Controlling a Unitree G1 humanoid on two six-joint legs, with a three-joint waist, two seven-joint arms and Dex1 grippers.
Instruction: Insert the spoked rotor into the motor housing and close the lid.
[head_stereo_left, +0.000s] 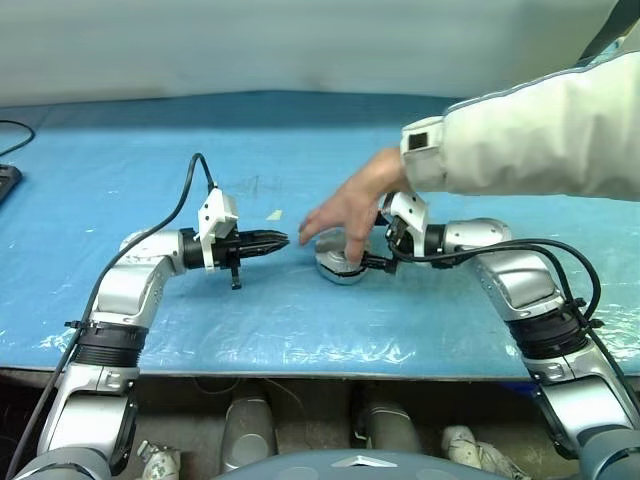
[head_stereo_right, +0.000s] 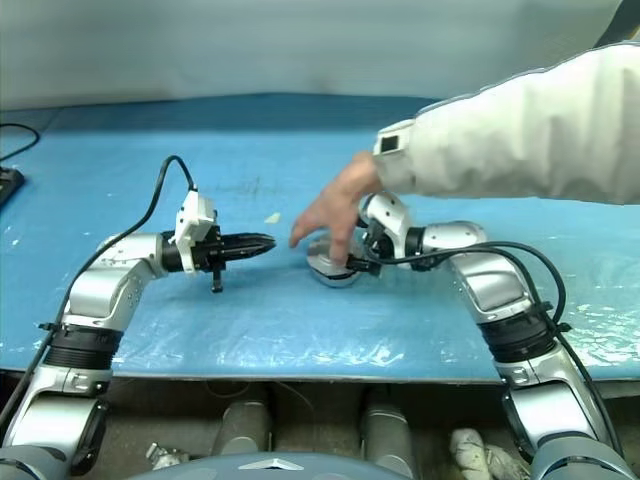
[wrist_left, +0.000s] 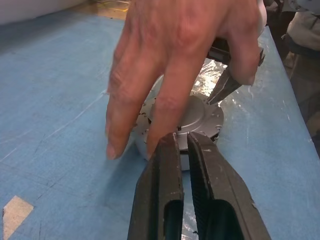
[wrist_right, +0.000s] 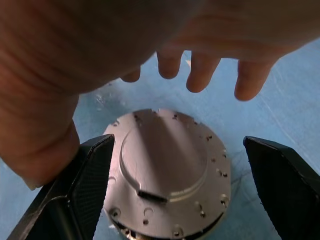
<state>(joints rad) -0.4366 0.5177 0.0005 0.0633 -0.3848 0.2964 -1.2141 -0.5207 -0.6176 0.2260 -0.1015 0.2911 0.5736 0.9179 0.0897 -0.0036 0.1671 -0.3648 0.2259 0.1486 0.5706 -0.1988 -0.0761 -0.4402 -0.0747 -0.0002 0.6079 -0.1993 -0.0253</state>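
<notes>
Lid (wrist_right: 167, 170) sits smooth face up on the housing (head_stereo_left: 338, 268), on the blue table (head_stereo_left: 250, 310) between the two arms, with a person's hand (head_stereo_left: 350, 210) spread just above it. Your right pincer (wrist_right: 175, 190) is released — one black finger on each side of the disc, apart from its rim. Hold it clear while the hand is there, and judge the seating by whether the rim lies level all round. Left pincer (wrist_left: 192, 165) is clenched on nothing, pointing at the can's side. The lid is machined grey metal with a raised centre and small holes round its edge; the table cover is crinkly and glossy.
</notes>
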